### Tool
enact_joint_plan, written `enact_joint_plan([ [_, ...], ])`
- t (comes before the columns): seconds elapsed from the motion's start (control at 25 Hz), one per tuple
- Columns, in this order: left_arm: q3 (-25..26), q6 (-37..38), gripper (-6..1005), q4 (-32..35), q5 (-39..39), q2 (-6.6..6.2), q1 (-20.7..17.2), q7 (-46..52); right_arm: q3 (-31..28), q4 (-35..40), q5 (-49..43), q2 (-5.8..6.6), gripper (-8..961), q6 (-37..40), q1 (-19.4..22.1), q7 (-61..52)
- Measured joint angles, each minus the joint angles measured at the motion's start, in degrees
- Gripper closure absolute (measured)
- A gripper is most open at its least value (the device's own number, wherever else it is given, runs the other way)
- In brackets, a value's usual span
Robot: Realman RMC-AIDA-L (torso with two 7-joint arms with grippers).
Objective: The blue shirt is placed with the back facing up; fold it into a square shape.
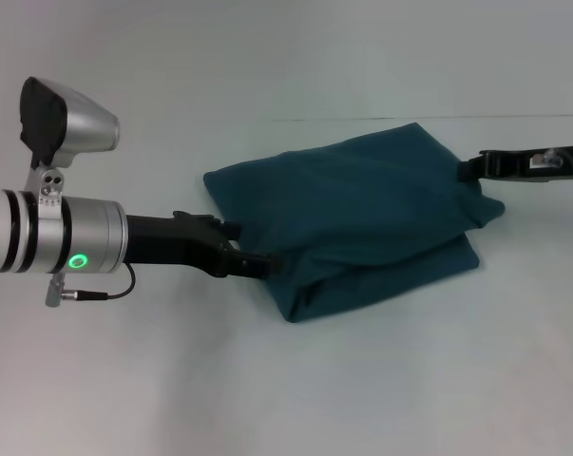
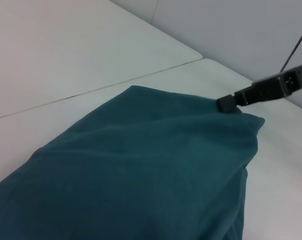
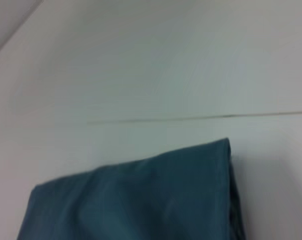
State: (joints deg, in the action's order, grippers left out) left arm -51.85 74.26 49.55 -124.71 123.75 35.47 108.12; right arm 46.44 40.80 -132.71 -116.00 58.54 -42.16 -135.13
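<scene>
The blue shirt (image 1: 353, 218) lies folded into a thick, rough rectangle in the middle of the white table, plain side up, its top layer bulging. My left gripper (image 1: 257, 258) reaches in from the left and is open at the shirt's near-left edge. At the far-right edge my right gripper (image 1: 468, 171) is shut on the cloth, which puckers toward its tips. The left wrist view shows the shirt (image 2: 151, 175) up close with the right gripper (image 2: 227, 104) at its far corner. In the right wrist view only a folded corner of the shirt (image 3: 140, 200) shows.
The white table (image 1: 267, 399) runs all around the shirt. A thin seam (image 1: 381, 119) crosses it just behind the cloth. The left arm's silver forearm (image 1: 48, 233) fills the left side of the head view.
</scene>
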Motion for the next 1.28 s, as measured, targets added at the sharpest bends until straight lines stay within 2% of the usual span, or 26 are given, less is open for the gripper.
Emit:
enact_joint_plan([
  [0.2,0.00,0.13,66,0.00,0.00,0.00,-0.16,-0.02,-2.04,-0.02,1.40,0.60,925,0.11,0.75,0.24],
  [0.44,0.00,0.35,66,0.02,-0.08,0.00,-0.23,0.19,-1.87,-0.38,1.09,1.37,903,-0.32,1.38,1.00],
  [0.76,0.10,0.80,66,0.34,-1.49,-0.22,-0.09,3.05,0.34,-0.52,0.83,0.82,873,-5.03,1.55,4.97],
  [0.96,1.77,1.34,66,1.35,-1.51,-1.30,-0.02,9.69,1.66,0.61,-1.13,0.54,854,-5.40,1.67,5.27],
  [1.12,3.52,1.06,66,1.68,-1.79,-2.31,0.81,16.55,1.56,5.07,-1.80,0.43,839,-2.58,3.01,4.62],
  [1.16,5.77,0.48,66,0.88,-3.29,-3.44,2.22,24.10,1.43,6.44,-1.88,0.39,835,-1.75,3.43,4.47],
  [1.28,8.07,0.26,66,-2.24,-5.87,-4.89,4.67,31.18,1.18,12.76,-1.77,0.04,716,2.11,5.19,4.21],
])
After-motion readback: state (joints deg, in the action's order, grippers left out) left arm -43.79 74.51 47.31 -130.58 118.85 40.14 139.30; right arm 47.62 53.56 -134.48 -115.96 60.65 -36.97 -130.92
